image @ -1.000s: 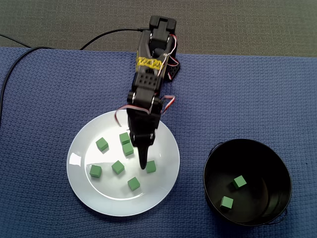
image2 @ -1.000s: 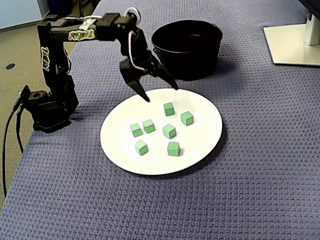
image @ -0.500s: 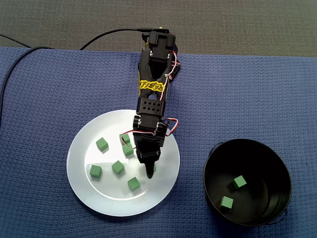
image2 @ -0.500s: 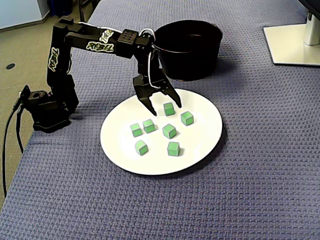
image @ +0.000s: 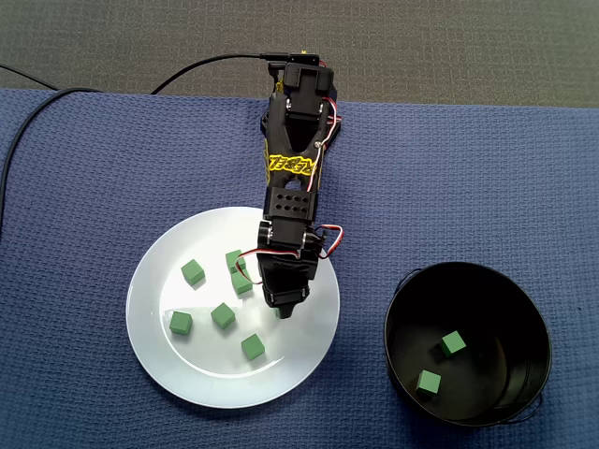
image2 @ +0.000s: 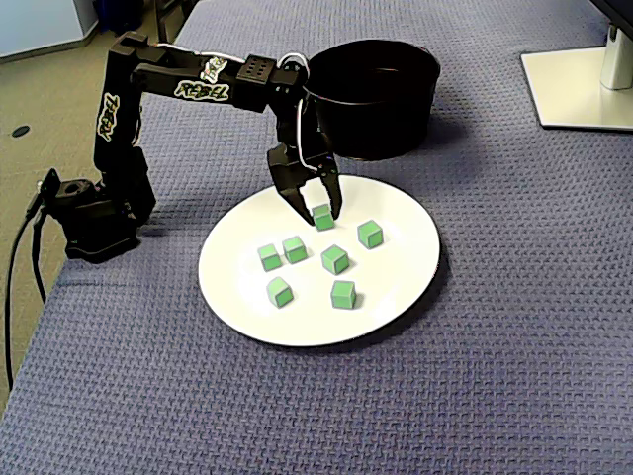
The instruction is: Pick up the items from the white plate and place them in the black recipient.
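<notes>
Since half a second ago the pincer (image2: 318,219) has narrowed. Its fingers, then spread wide over the far part of the white plate (image2: 234,282), now stand close on either side of one green cube (image2: 322,217). As far as the side-on fixed view shows, they touch both its flanks. That cube has slid a little toward the plate's left in this view and still sits on the plate, not lifted. The six loose cubes (image2: 335,259) nearer the plate's front rim lie where they lay before. The arm (image2: 198,84) keeps its reach from the base (image2: 94,213) to the plate's left.

Only the side-on view shows the fingers and the clasped cube plainly. Just beyond the plate's far rim it shows the black pot (image2: 376,129) from outside, its inside dark. Farther off, to the plate's right, a white stand foot (image2: 579,84) rests on the blue mat (image2: 495,346).

In the fixed view from above, the pincer (image: 284,309) covers nearly all of that cube, and how wide the fingers stand cannot be told there. This view does show the plate (image: 150,281) with the loose cubes (image: 222,315) left of the pincer. To the plate's right it looks into the pot (image: 402,318), where two dropped cubes (image: 452,342) lie. Beyond the plate a black cable (image: 243,56) runs to the arm.
</notes>
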You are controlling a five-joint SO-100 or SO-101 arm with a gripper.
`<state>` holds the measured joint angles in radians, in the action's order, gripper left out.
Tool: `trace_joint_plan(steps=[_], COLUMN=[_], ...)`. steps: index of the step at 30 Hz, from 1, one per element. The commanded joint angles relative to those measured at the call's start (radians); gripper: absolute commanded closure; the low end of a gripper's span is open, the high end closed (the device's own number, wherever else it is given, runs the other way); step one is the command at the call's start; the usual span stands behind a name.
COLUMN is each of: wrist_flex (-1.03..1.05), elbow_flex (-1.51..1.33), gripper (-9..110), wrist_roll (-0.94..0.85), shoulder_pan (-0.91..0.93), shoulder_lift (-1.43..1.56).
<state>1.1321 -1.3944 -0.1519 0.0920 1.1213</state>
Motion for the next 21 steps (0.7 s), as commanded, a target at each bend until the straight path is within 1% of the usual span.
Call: trace_joint_plan(steps=[1, 4, 6, 9, 11, 14, 15, 18, 21], wrist_flex=[0.043, 0.104, 0.092, -0.006, -0.115, -0.218, -0.232, -0.239, -0.201], elbow_flex=[0.084, 0.170, 0.209, 0.250, 0.250, 0.291, 0.310, 0.373, 0.462], gripper=[101, 102, 102, 102, 102, 102, 102, 102, 102], wrist_roll=[0.011, -0.015, -0.035, -0.026, -0.006, -0.002, -0.032, -0.078, -0.141], shoulder_pan=[0.021, 0.021, -0.011, -0.100, -0.167, -0.273, -0.316, -0.405, -0.448], shoulder_lift=[0.166, 0.367, 0.534, 0.732, 0.792, 0.756, 0.723, 0.565, 0.353])
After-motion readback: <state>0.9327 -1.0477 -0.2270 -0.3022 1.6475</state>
